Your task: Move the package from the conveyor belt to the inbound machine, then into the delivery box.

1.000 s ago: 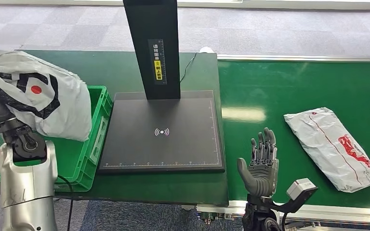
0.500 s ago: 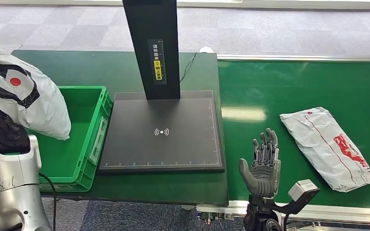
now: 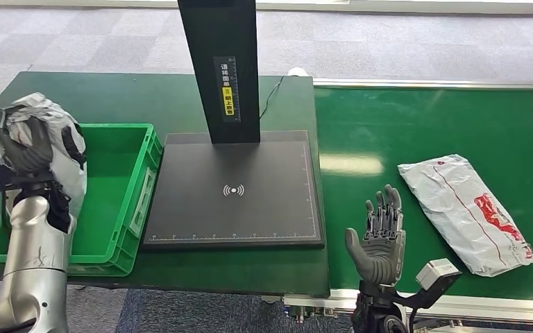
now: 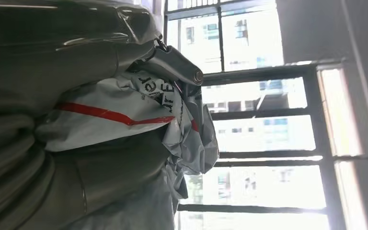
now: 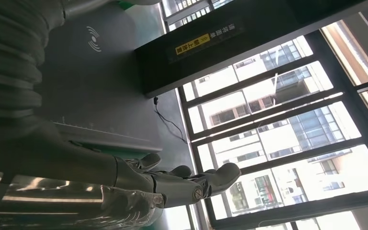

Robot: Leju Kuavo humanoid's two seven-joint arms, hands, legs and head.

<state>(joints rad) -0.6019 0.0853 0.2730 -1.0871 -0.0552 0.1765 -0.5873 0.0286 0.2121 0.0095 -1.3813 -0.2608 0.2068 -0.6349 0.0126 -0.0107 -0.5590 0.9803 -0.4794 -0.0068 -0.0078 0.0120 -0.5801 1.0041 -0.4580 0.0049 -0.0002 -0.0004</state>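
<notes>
Left hand [image 3: 29, 147]: grips a package [image 3: 69, 149] (crumpled) above the bin's [image 3: 128, 208] left side.
Right hand [image 3: 380, 239]: fingers spread, holding nothing, beside the scanner [image 3: 232, 191].
Belt [image 3: 388, 132]: carries a second bag [image 3: 468, 211].

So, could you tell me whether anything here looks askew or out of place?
The white package lies skewed across the conveyor belt. The left hand grips a crumpled package above the green box.

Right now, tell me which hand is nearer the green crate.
Left. The left hand grips a package over the green crate; the right hand is far across the scanner pad.
</notes>
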